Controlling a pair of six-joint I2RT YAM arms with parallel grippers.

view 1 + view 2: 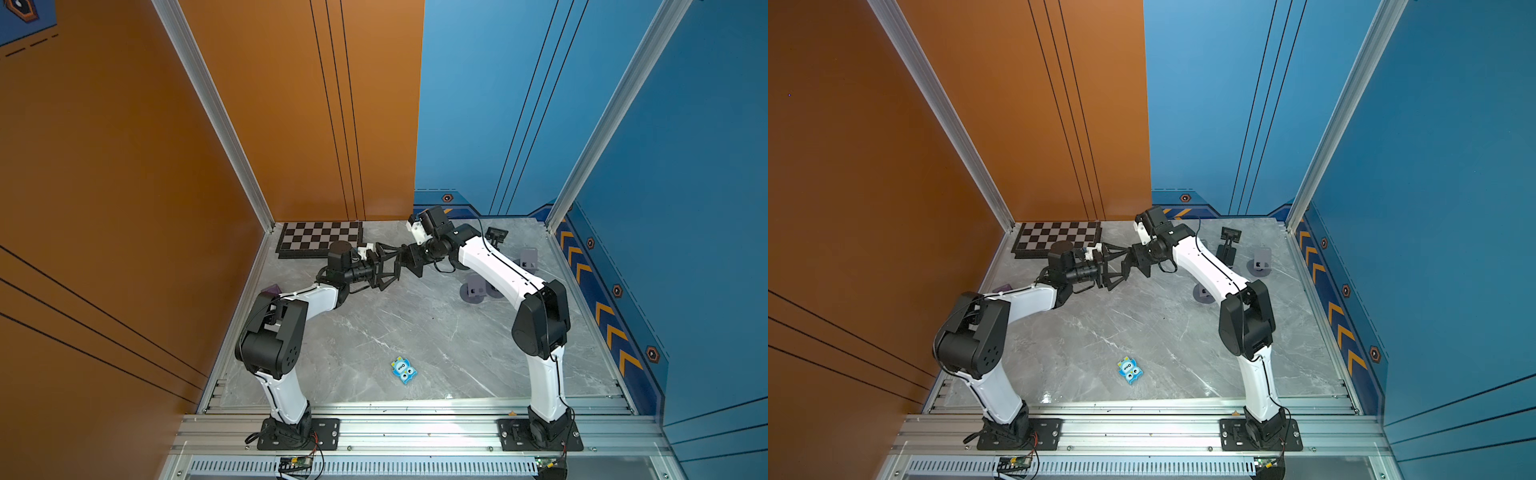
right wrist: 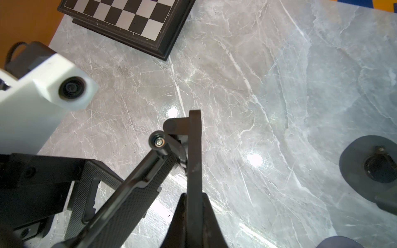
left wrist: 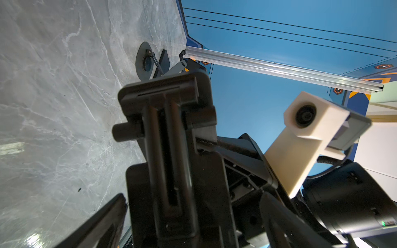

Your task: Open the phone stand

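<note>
The phone stand (image 2: 194, 150) is off the surface. It is held in the air over the far part of the surface, about midway across its width and just off the chessboard (image 1: 320, 239) that lies in the far left corner. The right gripper (image 2: 194, 206) carries it, with its jaws closed tight on the thin edge of one of the stand's plates. In the right wrist view the textured panel (image 2: 133, 193) angles away from that plate at the hinge (image 2: 159, 141), so the stand looks partly unfolded rather than flat. The left gripper (image 3: 193, 195) faces it from the opposite side. Its jaws are spread wide to either side of the stand's cradle and have hold of nothing, though black on black makes it hard to tell whether a finger brushes the stand. The step in hand looks like the unfolding itself, with one arm bracing and the other free between pulls. If the angle needs to be wider, the left jaws should close on the free panel away from the hinge and swing it outward while the right grip stays firm. If the angle is already enough, the right arm should lower the stand base-down onto bare surface, clear of the board and of the other stand (image 1: 1227, 245) near the far right corner.
</note>
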